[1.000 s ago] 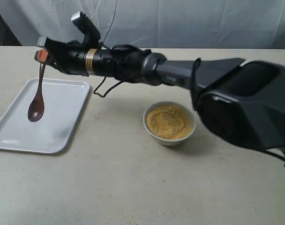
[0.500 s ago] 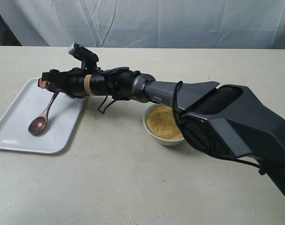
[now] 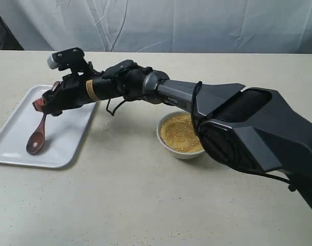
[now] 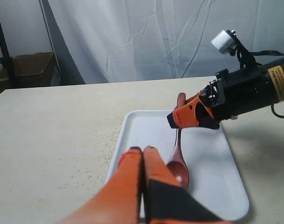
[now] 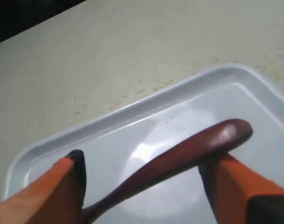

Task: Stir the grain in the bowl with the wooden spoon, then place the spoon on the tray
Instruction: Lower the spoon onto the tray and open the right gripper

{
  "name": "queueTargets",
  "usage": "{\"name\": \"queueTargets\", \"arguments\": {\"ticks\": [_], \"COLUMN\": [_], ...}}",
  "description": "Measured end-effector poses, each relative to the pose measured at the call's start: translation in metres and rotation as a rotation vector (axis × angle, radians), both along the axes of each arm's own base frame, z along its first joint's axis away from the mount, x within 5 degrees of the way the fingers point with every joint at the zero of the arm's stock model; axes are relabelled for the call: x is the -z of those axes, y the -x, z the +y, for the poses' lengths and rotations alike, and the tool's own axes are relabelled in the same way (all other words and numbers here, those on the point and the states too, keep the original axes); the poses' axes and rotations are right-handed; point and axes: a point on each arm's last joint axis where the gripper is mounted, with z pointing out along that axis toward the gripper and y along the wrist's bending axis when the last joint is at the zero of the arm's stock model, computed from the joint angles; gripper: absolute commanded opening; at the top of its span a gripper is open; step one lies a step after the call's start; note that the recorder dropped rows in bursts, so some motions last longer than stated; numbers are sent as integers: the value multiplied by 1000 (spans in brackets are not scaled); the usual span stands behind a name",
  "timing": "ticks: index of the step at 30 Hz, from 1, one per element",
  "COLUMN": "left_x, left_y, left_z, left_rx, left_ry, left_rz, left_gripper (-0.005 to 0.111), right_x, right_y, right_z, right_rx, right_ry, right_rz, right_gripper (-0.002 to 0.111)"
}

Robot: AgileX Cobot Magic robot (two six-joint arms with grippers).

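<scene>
The dark wooden spoon (image 3: 36,142) lies on the white tray (image 3: 68,134), its oval bowl down on the tray floor. Its handle slants up against one finger of my right gripper (image 3: 45,105), which has reached across to the tray. In the right wrist view that gripper (image 5: 144,161) is open, and the spoon (image 5: 179,156) crosses the wide gap and rests on one finger. My left gripper (image 4: 142,150) is shut and empty, just short of the tray (image 4: 211,168) and the spoon (image 4: 178,168). The white bowl (image 3: 167,145) of yellow grain (image 3: 182,133) stands right of the tray.
My right arm (image 3: 207,100) stretches over the table from the right, hiding the right edge of the bowl in the exterior view. A cardboard box (image 4: 27,70) sits on the floor beyond the table. A white curtain hangs at the back.
My right gripper came down and leftward over the tray, and its fingers have opened. The spoon went from hanging upright to lying with its bowl on the tray.
</scene>
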Motion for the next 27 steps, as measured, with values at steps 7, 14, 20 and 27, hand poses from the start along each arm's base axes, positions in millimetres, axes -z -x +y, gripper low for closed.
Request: {"name": "queueTargets", "arguments": {"ticks": [7, 14, 20, 27], "left_x": [0, 0, 0, 0], "left_y": [0, 0, 0, 0], "left_z": [0, 0, 0, 0], "left_rx": [0, 0, 0, 0], "left_ry": [0, 0, 0, 0], "left_rz": [0, 0, 0, 0], "left_gripper": [0, 0, 0, 0], "right_x": [1, 0, -1, -37], "right_y": [-9, -18, -18, -23], "right_z": [5, -1, 3, -3], "right_rx": [166, 218, 317, 416], "right_ry": [67, 103, 146, 41], "right_rz": [-173, -257, -347, -263], "right_gripper": [66, 66, 66, 66]}}
